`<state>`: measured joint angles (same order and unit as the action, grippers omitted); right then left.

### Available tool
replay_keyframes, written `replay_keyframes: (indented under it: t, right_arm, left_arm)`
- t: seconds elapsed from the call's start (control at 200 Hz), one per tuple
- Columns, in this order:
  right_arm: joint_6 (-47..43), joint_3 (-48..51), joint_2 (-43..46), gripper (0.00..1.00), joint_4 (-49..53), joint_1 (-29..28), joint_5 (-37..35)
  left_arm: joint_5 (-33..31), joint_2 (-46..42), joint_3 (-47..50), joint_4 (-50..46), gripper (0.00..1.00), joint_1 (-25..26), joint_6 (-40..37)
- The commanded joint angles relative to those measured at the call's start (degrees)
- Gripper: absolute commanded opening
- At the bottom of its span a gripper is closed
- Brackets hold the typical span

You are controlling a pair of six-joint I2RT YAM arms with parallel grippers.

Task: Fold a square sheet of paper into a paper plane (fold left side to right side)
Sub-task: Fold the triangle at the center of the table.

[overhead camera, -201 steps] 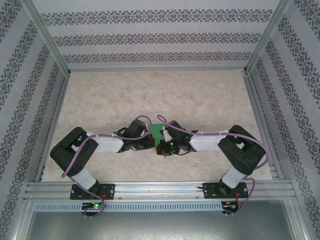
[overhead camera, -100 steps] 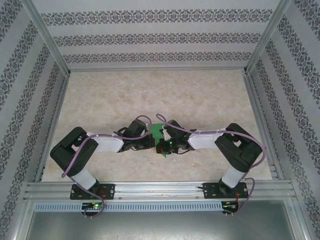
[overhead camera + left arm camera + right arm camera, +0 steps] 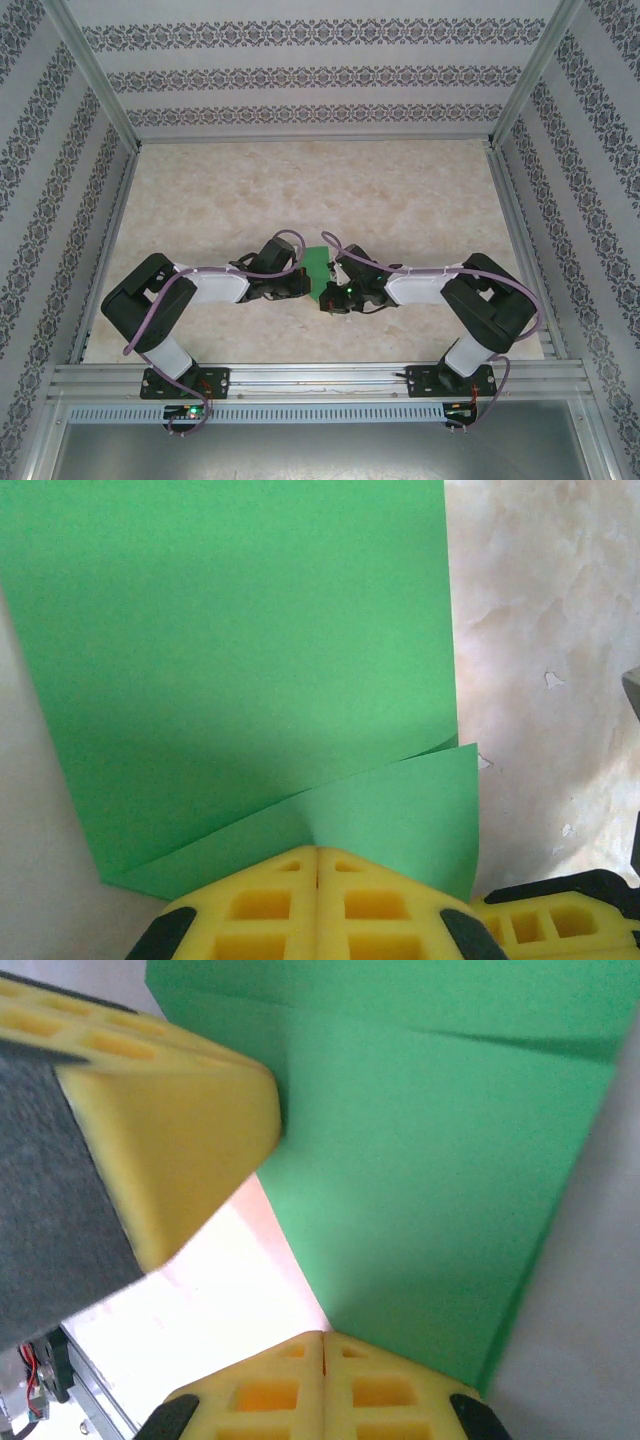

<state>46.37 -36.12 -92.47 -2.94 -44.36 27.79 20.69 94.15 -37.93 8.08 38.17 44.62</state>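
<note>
left claw (image 3: 318,854): clamping square sheet of paper (image 3: 250,660) | right claw (image 3: 323,1340): clamping same sheet

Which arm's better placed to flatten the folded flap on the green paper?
Probably the left: the left gripper, shut, sits at the overlapping flap of the bright green sheet of paper. The right gripper, also shut, touches the flap's corner.

The left arm (image 3: 165,305) and right arm (image 3: 480,305) are showing black, blocky joint housings and white forearm shells. A lilac cable (image 3: 140,325) is looping along each. A green light (image 3: 347,291) is glowing by the right wrist. The left gripper (image 3: 318,852) and right gripper (image 3: 323,1338) are wearing yellow foam pads (image 3: 262,905) with square cut-outs and black edging.
</note>
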Motion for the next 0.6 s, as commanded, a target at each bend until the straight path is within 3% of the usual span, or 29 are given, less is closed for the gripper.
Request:
replay_keyframes:
  t: [0.0,0.595]
  right_arm:
    - [0.9,2.8,1.3,0.0,5.1,0.5,-1.8]
    - [-0.6,7.1,8.2,0.0,9.9,2.6,-1.6]
  left_arm:
    - [-6.0,3.2,1.3,-8.9,0.0,-0.1,-1.8]
    - [-4.8,2.7,2.0,-7.2,0.0,0.1,2.2]
